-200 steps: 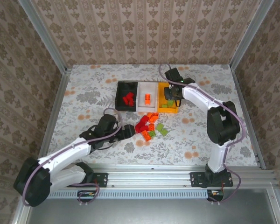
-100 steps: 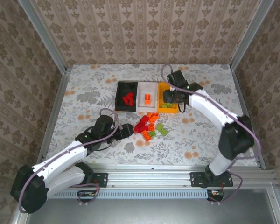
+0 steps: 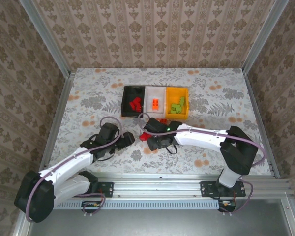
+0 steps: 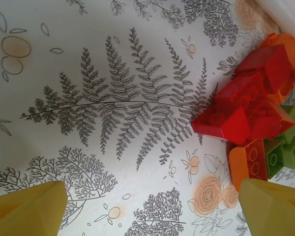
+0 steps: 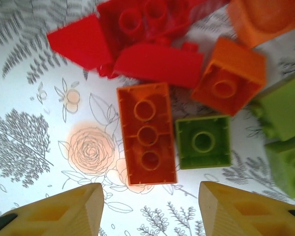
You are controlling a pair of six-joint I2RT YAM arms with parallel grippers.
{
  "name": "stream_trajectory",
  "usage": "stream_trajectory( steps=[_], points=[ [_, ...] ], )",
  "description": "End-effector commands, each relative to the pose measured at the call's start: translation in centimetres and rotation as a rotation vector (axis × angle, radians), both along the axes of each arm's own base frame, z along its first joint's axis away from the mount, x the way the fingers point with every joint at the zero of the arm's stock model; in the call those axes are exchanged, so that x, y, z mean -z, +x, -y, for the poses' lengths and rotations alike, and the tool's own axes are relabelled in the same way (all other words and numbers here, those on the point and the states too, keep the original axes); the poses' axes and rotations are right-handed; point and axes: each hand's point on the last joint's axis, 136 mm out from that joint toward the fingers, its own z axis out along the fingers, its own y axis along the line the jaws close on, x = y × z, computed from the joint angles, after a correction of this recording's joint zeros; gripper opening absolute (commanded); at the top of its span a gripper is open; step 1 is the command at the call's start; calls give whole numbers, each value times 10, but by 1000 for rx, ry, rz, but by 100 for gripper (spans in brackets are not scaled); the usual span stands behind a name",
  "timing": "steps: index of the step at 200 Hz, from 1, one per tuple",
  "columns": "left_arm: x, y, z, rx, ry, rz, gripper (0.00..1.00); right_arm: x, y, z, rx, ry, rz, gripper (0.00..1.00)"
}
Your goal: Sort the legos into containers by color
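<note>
Orange brick (image 5: 146, 140) underside-up, long axis toward right fingers (image 5: 64, 209), apart | left fingers (image 4: 27, 206) apart

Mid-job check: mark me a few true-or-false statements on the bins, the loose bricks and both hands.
1. The black bin holds red bricks. True.
2. The white bin is empty. False: it holds at least one orange brick.
3. Green bricks lie in the orange-yellow bin. True.
4. The left hand grips a red brick. False: it is open and empty, the loose pile ahead of it.
5. The right hand hangs open over the loose pile, holding nothing. True.
</note>
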Motion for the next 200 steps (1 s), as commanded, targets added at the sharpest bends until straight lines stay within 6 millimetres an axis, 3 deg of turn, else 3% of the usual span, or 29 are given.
stream_trajectory(
  steps=[1,45,79,140,200],
  points=[
    [3,-5,-4,-26,-13,-19,92,-1,12,-9,-9,-48,53,55],
    [-3,-8,-9,-27,-9,5,92,3,31,-11,-73,-159,109,54],
    [-3,-9,-12,-34,-9,15,92,19,38,-15,-89,-180,87,53],
    [-2,-9,-12,-34,-8,14,92,30,37,-27,-109,-161,57,48],
    [0,-8,-12,-32,-3,12,92,36,32,-25,-106,-177,47,44]
  ],
)
